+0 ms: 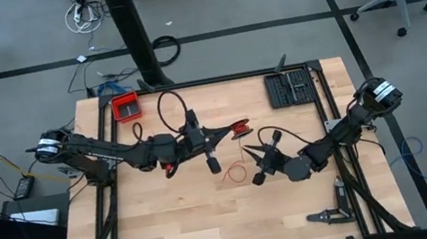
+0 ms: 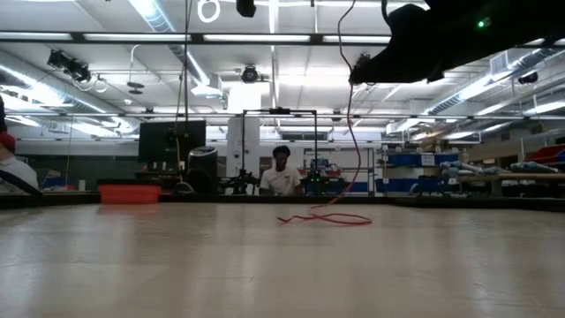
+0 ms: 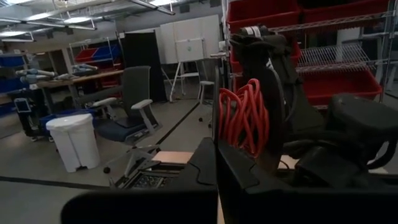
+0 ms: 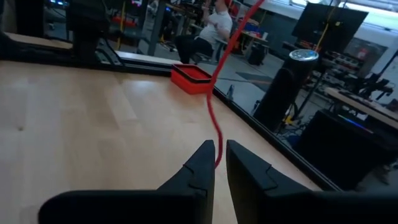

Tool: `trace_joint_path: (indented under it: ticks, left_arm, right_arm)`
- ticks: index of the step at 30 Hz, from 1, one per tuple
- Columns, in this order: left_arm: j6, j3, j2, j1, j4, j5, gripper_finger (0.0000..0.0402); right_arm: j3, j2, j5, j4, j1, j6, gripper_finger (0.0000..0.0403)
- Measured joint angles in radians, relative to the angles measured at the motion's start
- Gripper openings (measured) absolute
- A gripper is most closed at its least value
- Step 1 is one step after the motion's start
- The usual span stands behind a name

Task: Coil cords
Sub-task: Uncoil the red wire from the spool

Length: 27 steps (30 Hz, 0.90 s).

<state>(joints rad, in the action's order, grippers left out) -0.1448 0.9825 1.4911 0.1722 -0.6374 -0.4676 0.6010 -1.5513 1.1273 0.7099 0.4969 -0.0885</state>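
A: Which step are you doing?

B: I'm winding. My left fingers (image 3: pixel 249 155) are clamping the red coil (image 3: pixel 244 117); my right fingers (image 4: pixel 219 163), nearly closed, are at the cord's (image 1: pixel 236 171) loose tail.

A: Next?

B: Feeding 1 more loop toward 10 o'clock, keeping tension.

A: Containers?

B: The red tray (image 1: pixel 126 107) at 11 o'clock on the tabletop (image 1: pixel 195 224); I cannot tell its contents.

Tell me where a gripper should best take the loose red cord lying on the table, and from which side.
Probably on the free loop lying flat on the table, from straight above, jaws across the strand. It is too thin and low for a side approach. The rest is taken: coiled at the left gripper, and running up past the right gripper.
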Motion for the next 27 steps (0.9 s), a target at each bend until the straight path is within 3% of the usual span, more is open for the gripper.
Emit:
trace_joint_path:
  ticks: [16,27]
  left_arm:
    - [0.019,0.000,0.000,0.000,0.007,0.002,0.0000]
    - [0.019,0.000,0.000,0.000,0.008,0.002,0.0000]
  right_arm:
    - [0.001,0.000,-0.083,0.032,-0.048,0.008,0.0084]
    - [0.001,0.000,-0.084,0.053,-0.047,-0.001,0.0075]
